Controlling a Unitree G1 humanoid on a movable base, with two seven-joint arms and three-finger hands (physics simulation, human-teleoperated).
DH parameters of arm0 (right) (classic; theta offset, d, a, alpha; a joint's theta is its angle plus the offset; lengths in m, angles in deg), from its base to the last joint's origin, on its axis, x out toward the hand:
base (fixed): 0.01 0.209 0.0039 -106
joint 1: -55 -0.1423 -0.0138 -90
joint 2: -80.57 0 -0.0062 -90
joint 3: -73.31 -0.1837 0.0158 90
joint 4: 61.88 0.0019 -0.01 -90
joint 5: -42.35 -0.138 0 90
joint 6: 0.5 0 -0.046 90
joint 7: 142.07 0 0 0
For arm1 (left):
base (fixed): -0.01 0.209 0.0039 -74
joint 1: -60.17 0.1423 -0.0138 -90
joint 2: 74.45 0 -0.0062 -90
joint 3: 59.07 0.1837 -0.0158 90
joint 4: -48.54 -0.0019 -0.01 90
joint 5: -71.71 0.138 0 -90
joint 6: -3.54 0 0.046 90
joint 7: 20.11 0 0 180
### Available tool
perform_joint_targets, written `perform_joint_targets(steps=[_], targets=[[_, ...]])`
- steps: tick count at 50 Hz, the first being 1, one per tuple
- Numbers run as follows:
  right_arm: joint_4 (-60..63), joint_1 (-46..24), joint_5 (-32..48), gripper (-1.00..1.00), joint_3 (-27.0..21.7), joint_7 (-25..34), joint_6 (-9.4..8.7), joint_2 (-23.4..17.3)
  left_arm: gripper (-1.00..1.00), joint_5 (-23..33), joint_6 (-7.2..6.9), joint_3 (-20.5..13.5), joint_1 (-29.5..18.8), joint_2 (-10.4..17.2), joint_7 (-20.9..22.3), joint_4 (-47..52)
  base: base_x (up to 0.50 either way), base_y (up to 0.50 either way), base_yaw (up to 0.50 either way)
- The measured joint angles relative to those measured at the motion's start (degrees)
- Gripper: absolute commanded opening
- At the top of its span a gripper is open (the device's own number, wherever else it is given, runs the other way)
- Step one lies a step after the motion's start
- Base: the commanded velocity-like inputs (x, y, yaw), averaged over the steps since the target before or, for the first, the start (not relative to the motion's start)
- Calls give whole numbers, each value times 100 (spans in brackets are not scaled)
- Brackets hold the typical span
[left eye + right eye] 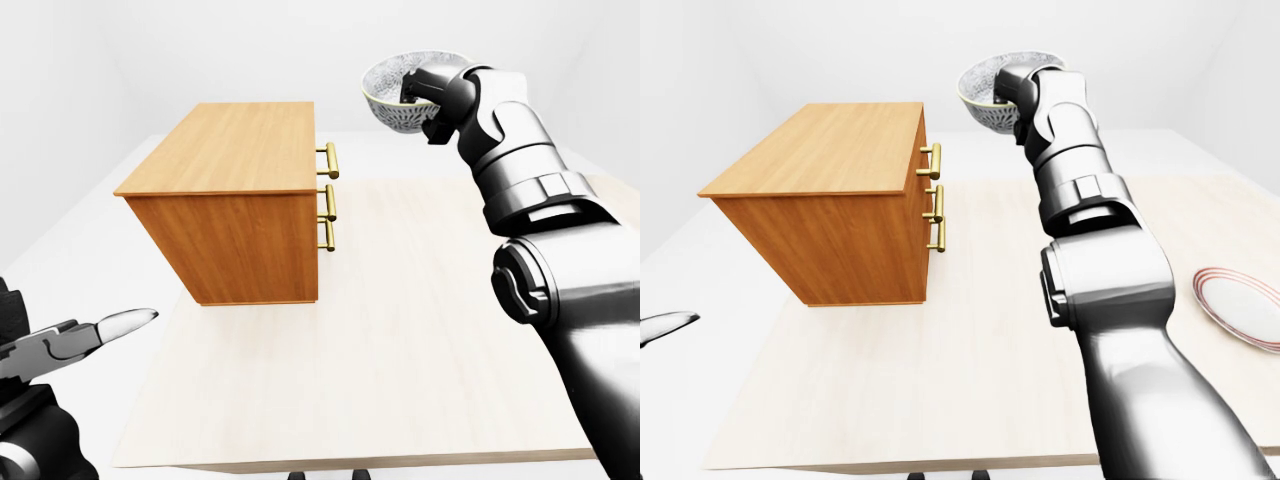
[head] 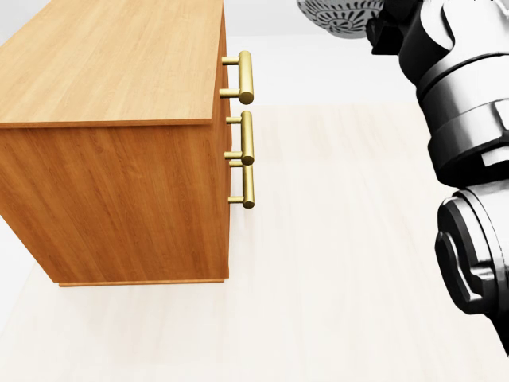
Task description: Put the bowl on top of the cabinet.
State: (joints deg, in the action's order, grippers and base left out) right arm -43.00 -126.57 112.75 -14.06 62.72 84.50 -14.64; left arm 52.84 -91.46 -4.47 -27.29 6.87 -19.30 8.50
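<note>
Bowl (image 1: pixel 395 95) aloft beside cabinet (image 1: pixel 240 150)

Cabinet (image 1: pixel 230 190): stands on the desk (image 1: pixel 400 380), in the left half of the left-eye view; its handles (image 1: pixel 329 195) sit on the face turned toward that view's right, stacked one above another.

Bowl (image 1: pixel 395 95): held in the air by the right hand (image 1: pixel 432 100), up and to the right of the cabinet's top, clear of it, near the top of the view.

Plate (image 1: pixel 1240 305): lies on the desk at the right edge of the right-eye view, well apart from the cabinet, with the right arm between them.

Left hand (image 1: pixel 75 340): low at the left edge of the left-eye view, below the cabinet, off the desk's left side.
</note>
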Motion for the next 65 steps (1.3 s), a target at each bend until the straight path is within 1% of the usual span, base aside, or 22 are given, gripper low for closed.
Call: perform_joint_targets(steps=[6,12,17,26,33,40,56,65], targets=[[10,-132,68,-100,104,-31,0,608,100,31,0,28,-1,-14,13,-7,0,0,0],[45,-251,108,-100,187,-27,0,1099,100,52,0,51,-4,-25,18,-14,0,0,0],[64,-393,134,-100,240,-1,0,1413,100,56,0,59,-5,-30,19,-13,0,0,0],[113,-699,163,-100,290,86,0,1854,100,41,0,51,1,-38,25,-9,0,0,0],[162,-837,-30,-100,323,94,0,2087,100,27,0,42,10,-43,28,-7,0,0,0],[191,-881,-152,-100,341,94,0,2235,100,23,0,41,19,-50,30,-9,0,0,0],[169,-723,-9,-100,361,9,0,2466,100,19,0,39,35,-62,38,-5,0,0,0],[164,-632,6,-100,358,-53,0,2510,100,33,0,54,43,-73,40,-8,0,0,0]])
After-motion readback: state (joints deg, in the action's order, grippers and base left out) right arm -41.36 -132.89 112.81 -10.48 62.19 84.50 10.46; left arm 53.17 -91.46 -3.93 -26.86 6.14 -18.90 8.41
